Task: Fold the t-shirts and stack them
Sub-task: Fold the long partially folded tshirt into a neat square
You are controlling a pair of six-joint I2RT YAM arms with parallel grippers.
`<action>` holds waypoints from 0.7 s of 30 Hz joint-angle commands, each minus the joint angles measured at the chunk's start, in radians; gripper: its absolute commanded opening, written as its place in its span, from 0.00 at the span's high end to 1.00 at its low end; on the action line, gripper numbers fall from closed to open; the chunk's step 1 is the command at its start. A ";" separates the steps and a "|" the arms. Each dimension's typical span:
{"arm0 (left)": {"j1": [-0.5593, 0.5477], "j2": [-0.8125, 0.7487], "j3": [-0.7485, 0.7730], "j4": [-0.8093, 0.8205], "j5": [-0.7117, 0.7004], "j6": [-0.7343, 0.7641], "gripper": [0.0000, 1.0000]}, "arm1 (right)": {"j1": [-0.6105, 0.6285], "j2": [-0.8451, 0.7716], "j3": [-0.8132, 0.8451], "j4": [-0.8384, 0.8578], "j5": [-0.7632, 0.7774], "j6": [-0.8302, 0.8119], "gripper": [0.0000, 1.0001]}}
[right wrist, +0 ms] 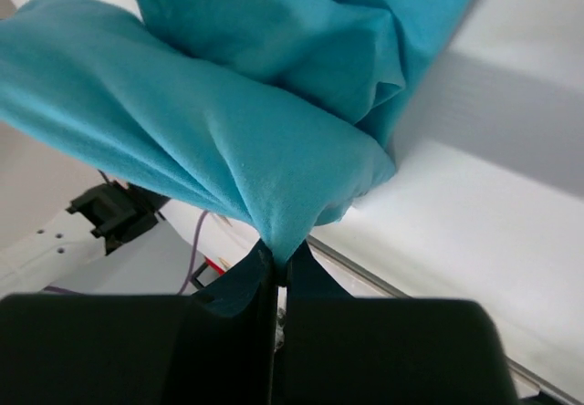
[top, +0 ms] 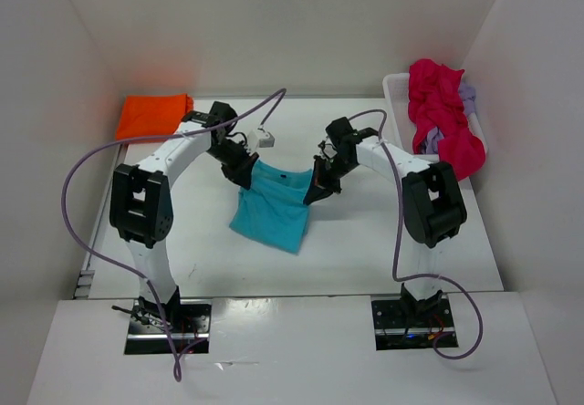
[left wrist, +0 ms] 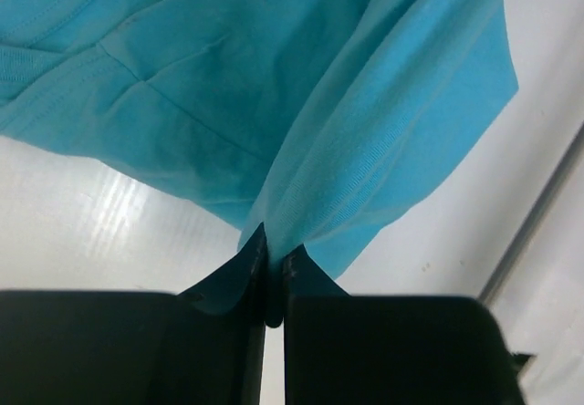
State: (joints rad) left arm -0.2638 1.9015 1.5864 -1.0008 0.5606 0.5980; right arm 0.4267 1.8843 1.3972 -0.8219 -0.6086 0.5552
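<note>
Now my left gripper [left wrist: 272, 254] is pinched tight on a hemmed edge of the turquoise shirt [top: 272, 209]. My right gripper [right wrist: 276, 257] is clamped on another bunched corner of it, jaws narrow with only cloth between them. The shirt hangs between the two above the middle of the table [top: 365, 241], its top edge stretched left to right and the rest sloping down toward the near side. The orange shirt [top: 153, 116] lies folded at the far left corner. The magenta shirt [top: 443, 113] and lavender shirt [top: 467, 99] are heaped in the white basket [top: 394, 86] at far right.
</note>
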 commanded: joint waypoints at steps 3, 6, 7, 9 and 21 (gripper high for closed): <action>0.015 0.062 0.053 0.105 -0.020 -0.055 0.80 | -0.055 0.065 0.039 0.064 -0.026 -0.011 0.90; 0.015 0.093 0.063 0.177 -0.068 -0.095 0.55 | -0.100 0.078 0.049 0.124 -0.026 0.032 0.66; 0.015 0.093 0.075 0.215 -0.083 -0.112 0.51 | -0.112 0.078 0.060 0.171 -0.005 0.046 0.59; 0.015 0.107 0.105 0.250 -0.128 -0.151 0.39 | -0.135 0.069 0.085 0.211 0.076 0.086 0.59; -0.023 -0.013 0.031 0.335 -0.180 -0.155 0.28 | 0.003 -0.109 0.022 0.156 0.368 0.061 0.63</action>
State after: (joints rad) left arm -0.2481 1.9453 1.6558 -0.6659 0.3443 0.4232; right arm 0.3824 1.8153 1.4689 -0.6403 -0.3244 0.6167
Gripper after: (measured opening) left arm 0.708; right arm 0.332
